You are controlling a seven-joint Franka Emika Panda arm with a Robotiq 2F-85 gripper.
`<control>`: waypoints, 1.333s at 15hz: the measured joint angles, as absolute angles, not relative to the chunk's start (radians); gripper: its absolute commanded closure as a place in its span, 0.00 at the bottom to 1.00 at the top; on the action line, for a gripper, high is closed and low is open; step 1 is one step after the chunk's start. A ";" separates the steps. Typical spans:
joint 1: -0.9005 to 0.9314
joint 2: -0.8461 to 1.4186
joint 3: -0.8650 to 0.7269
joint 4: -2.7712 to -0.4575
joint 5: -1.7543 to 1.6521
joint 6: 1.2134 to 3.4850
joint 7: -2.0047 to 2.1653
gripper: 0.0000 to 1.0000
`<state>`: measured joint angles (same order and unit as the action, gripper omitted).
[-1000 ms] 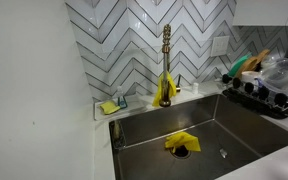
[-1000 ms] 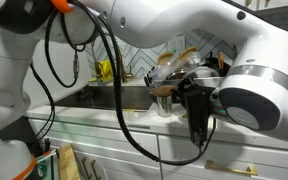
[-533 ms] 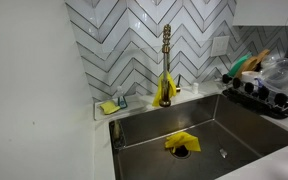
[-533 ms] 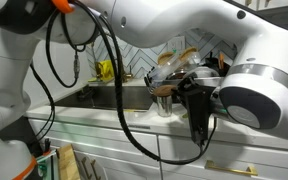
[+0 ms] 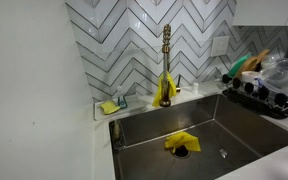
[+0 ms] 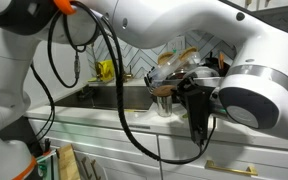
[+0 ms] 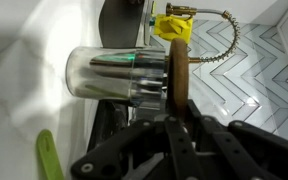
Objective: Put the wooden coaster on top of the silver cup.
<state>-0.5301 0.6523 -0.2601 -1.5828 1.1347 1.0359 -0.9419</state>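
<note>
Nothing has moved since the earlier frames; arm and objects sit exactly as they did. In an exterior view, the steel sink (image 5: 246, 120) holds a crumpled yellow cloth (image 5: 181, 142) under a tall gold faucet (image 5: 166, 60), with a loaded black dish rack (image 5: 266, 95) beside it; none of the task's things appear here. In an exterior view, the bulky white robot arm (image 6: 249, 95) fills most of the picture, and the silver metal cup (image 6: 164, 103) stands upright on the counter near the sink, close against the black wrist hardware. In the wrist view, which is turned sideways, the round wooden coaster (image 7: 179, 75) shows edge-on, lying flush across the cup's open mouth, with the gripper (image 7: 179, 122) just behind it. The jaws look pinched on the coaster's edge, though the contact is dark and hard to confirm. Judging from this, the placing step is nearly done: the coaster should be kept level and centred on the rim, then released gently and the arm drawn straight back, so the light cup is not nudged over.
</note>
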 measured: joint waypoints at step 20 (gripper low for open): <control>-0.530 0.654 -0.262 -1.578 1.126 1.047 -0.942 0.69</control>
<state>-0.5296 0.6537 -0.2624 -1.5783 1.1264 1.0466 -0.9419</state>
